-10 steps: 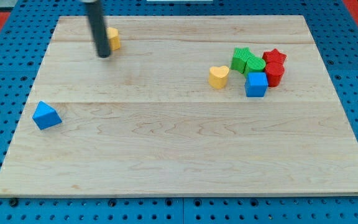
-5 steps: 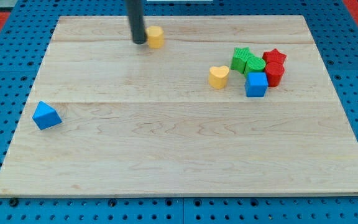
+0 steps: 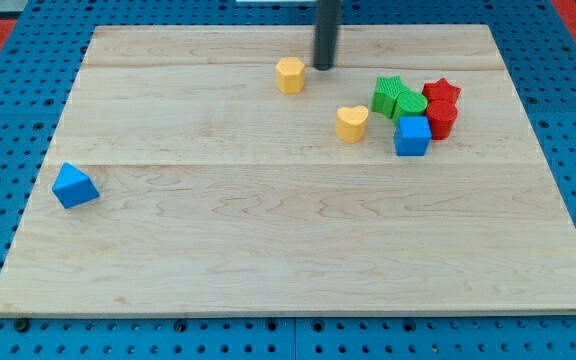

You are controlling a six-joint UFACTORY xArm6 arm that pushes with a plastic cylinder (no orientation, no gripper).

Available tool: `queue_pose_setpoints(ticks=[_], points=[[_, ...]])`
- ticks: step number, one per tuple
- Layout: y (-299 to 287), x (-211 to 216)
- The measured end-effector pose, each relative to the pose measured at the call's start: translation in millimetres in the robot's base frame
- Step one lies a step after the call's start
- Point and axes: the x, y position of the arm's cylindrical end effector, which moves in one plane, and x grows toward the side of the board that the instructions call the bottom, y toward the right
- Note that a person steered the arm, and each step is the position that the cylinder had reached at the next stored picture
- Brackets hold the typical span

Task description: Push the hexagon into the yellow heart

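The yellow hexagon [image 3: 290,75] sits on the wooden board near the view's top, left of centre-right. The yellow heart [image 3: 351,123] lies below and to the right of it, with a gap between them. My tip [image 3: 324,67] stands just right of the hexagon and slightly above it, apart from it by a small gap. The dark rod rises out of the view's top.
A cluster sits right of the heart: a green star [image 3: 388,92], a green block [image 3: 409,103], a red star [image 3: 441,93], a red block [image 3: 441,119] and a blue cube [image 3: 413,136]. A blue triangle [image 3: 74,186] lies at the view's left. The board [image 3: 288,250] has blue pegboard around it.
The hexagon has slid to the right along the top of the board. My tip moved right with it, then passed from its left side to its right side.
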Motion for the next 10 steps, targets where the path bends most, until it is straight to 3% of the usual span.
queue_pose_setpoints(ticks=[1,3,5,6,7,8,9,10], points=[[-56,-30],[-1,-42],[4,-42],[5,-29],[-35,3],[7,59],[25,75],[-18,81]])
